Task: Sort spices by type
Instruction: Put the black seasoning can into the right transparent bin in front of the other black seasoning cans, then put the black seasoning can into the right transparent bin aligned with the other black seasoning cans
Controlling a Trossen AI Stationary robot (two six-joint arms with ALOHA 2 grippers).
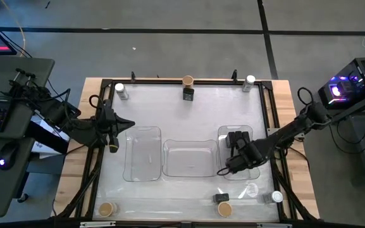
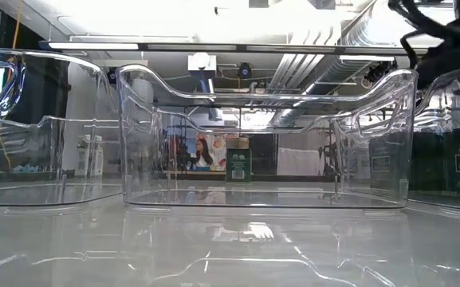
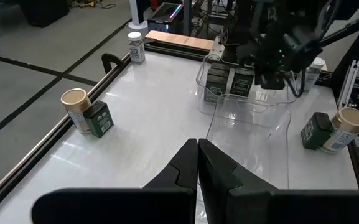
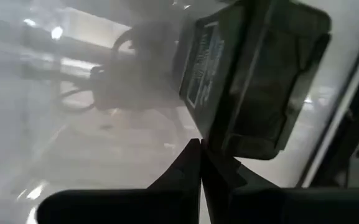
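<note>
Table: a white top in a dark frame, with my two arms reaching in from either side.
Trays: three clear plastic trays in a row mid-table, the left tray, the middle tray and the right tray.
My right pincer: over the right tray's near end, fingers pressed together, gripping nothing; a black boxy spice looms just ahead of it.
My left pincer: beside the left tray's far corner, fingers shut and empty.
Black boxes in the right tray: grouped at its far end.
Far edge: a tan-topped jar touching a black box, white-lidded jars at both corners.
Near edge: a lone tan-topped jar at the left corner, a second tan-topped jar beside a black box, and a white-lidded jar at the right corner.
</note>
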